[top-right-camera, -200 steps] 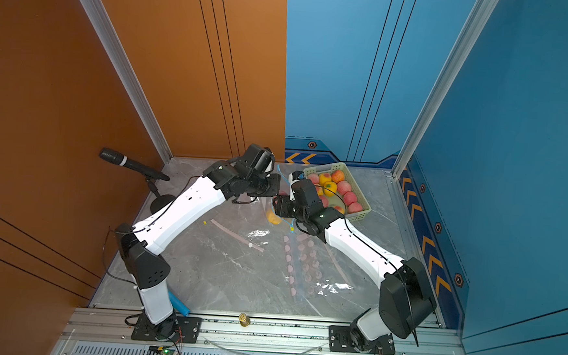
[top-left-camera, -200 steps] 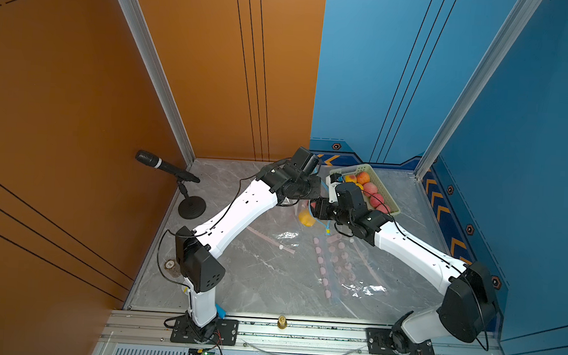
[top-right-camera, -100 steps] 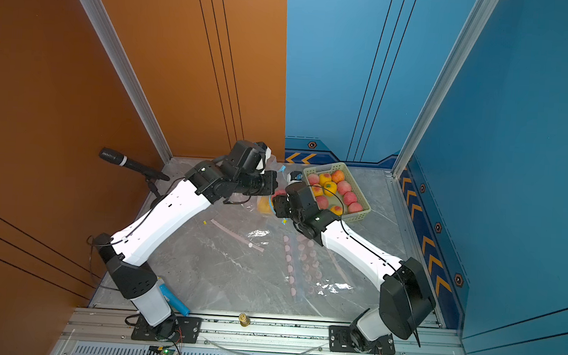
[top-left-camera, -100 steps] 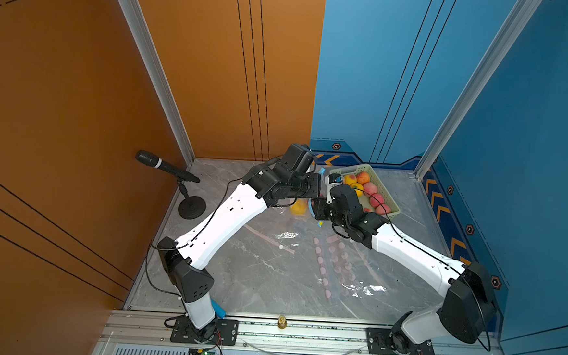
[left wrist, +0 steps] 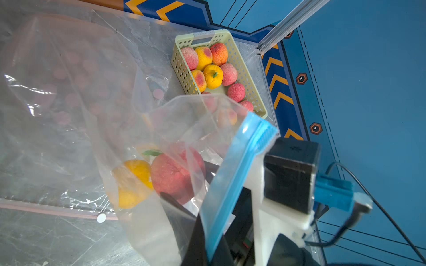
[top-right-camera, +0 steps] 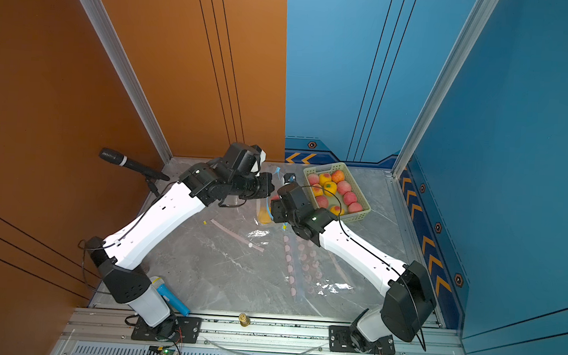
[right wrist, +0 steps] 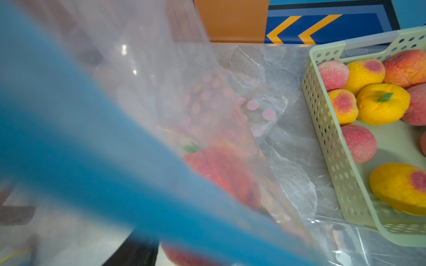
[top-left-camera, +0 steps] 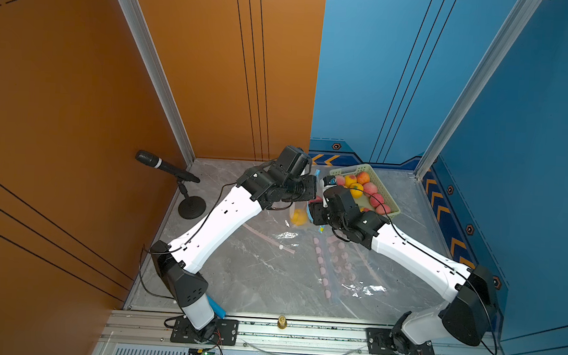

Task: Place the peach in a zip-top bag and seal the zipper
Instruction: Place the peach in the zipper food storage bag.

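A clear zip-top bag [left wrist: 161, 129] with a blue zipper strip [left wrist: 239, 165] hangs above the table at the back middle. My left gripper [left wrist: 211, 244] is shut on that strip and holds the mouth up; it also shows in both top views [top-left-camera: 312, 187] [top-right-camera: 268, 187]. My right gripper [left wrist: 190, 183] reaches inside the bag, and its dark fingers [left wrist: 208, 167] lie against both sides of a red peach [left wrist: 175, 177] [right wrist: 182, 256]. A yellow fruit [left wrist: 133, 182] [top-left-camera: 299, 216] rests lower in the bag.
A pale green basket [top-left-camera: 389, 205] [left wrist: 179, 39] [right wrist: 322, 138] of several peaches stands at the back right, close to my right wrist. Other clear bags with pink dots [top-left-camera: 335, 256] lie flat mid-table. A microphone on a stand [top-left-camera: 165, 166] is at the back left.
The left arm rose a little and shifted slightly to the left, still holding the zipper strip, and the hanging bag swayed a little. The right gripper stayed at the bag's mouth.
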Tool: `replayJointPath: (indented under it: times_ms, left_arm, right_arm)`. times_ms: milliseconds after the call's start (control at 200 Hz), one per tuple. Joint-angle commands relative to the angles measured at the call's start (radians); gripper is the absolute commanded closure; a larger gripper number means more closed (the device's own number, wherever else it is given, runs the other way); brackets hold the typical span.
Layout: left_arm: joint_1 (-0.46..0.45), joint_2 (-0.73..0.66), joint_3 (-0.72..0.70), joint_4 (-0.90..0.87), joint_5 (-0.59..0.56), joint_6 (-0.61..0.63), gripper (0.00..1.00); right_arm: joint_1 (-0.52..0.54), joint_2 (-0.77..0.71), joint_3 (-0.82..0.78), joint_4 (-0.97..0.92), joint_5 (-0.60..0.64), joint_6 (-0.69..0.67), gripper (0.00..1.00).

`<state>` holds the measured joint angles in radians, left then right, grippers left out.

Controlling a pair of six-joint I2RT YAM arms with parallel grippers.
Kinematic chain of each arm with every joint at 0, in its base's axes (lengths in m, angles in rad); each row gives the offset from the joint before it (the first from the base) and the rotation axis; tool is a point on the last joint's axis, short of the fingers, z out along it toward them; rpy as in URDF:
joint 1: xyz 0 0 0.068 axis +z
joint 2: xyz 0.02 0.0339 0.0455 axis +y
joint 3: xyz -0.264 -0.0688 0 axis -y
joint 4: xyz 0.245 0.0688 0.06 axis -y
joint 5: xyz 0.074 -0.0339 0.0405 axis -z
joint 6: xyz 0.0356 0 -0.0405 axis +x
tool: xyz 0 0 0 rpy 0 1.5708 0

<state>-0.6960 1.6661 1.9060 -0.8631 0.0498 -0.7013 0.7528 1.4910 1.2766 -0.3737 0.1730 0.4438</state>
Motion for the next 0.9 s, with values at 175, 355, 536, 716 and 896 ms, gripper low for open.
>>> replayJointPath:
  times_ms: [175, 355, 536, 716, 896]
  left_arm:
    - [0.066, -0.053, -0.025, 0.017, 0.064, -0.075, 1.0]
    - [0.108, -0.046, -0.057, 0.018, 0.13, -0.142, 1.0]
    - [0.127, -0.045, -0.061, 0.018, 0.127, -0.162, 1.0]
    - [0.123, -0.04, -0.055, 0.019, 0.162, -0.181, 1.0]
    - [0.112, -0.039, -0.054, 0.018, 0.167, -0.181, 1.0]
  right_arm:
    - [0.01, -0.025, 0.077, -0.134, -0.011, -0.031, 0.32]
    - [0.01, -0.03, 0.122, -0.185, -0.047, -0.037, 0.31]
    - [0.01, -0.069, 0.137, -0.193, -0.08, -0.042, 0.27]
    - [0.004, -0.07, 0.145, -0.188, -0.085, -0.053, 0.22]
    - [0.002, -0.037, 0.157, -0.188, -0.113, -0.047, 0.22]
